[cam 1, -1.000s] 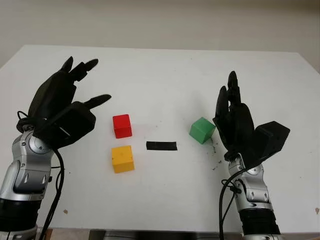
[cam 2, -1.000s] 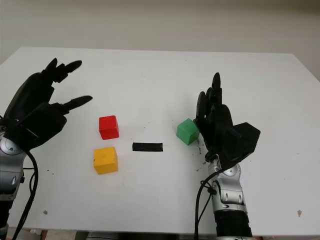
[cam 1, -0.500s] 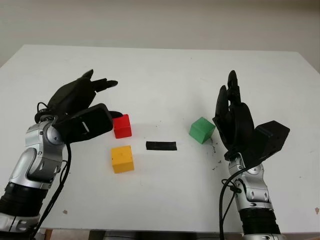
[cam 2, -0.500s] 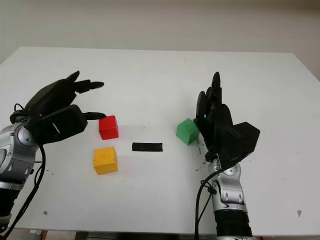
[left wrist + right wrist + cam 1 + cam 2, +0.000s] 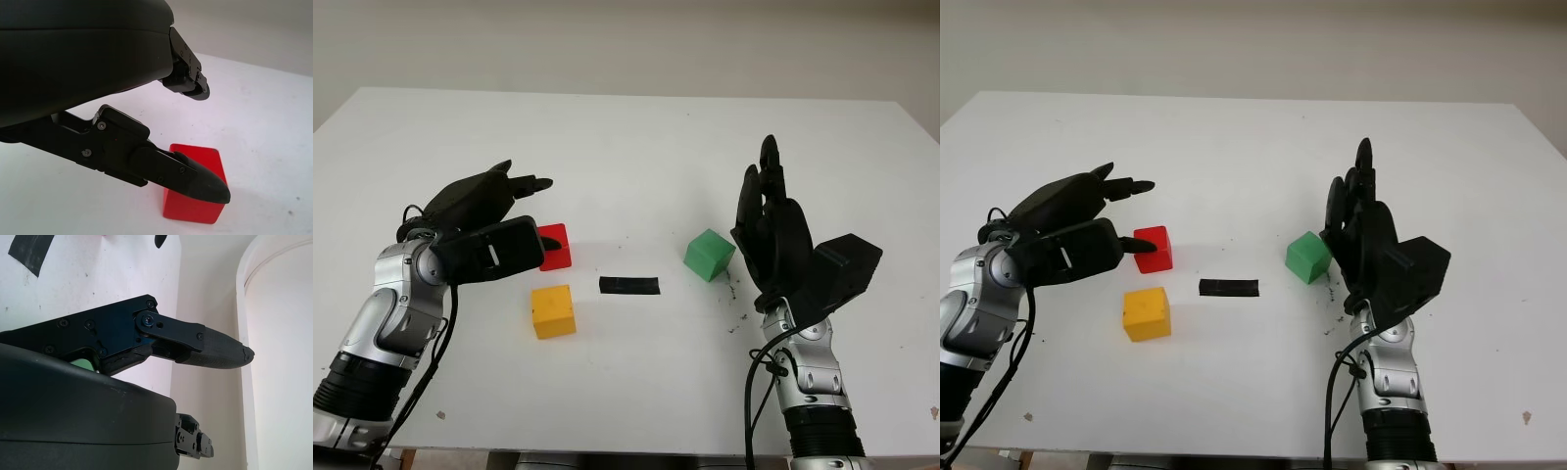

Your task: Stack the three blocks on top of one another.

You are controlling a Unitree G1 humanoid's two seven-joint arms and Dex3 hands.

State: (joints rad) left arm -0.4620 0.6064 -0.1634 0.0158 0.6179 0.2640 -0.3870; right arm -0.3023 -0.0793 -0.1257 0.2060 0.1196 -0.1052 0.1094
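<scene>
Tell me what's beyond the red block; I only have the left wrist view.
Observer: A yellow block sits on the table just nearer the robot than the red block, apart from it.
Operator: And the third block?
Observer: The green block is off toward the right side, turned at an angle, with a black tape strip between it and the other two.
Operator: Where's the right hand?
Observer: The right hand is open, just beside the green block on its outer side, holding nothing.
Operator: Is my left hand closed on red?
Observer: No, the left hand is open above and short of it, not gripping.
</scene>
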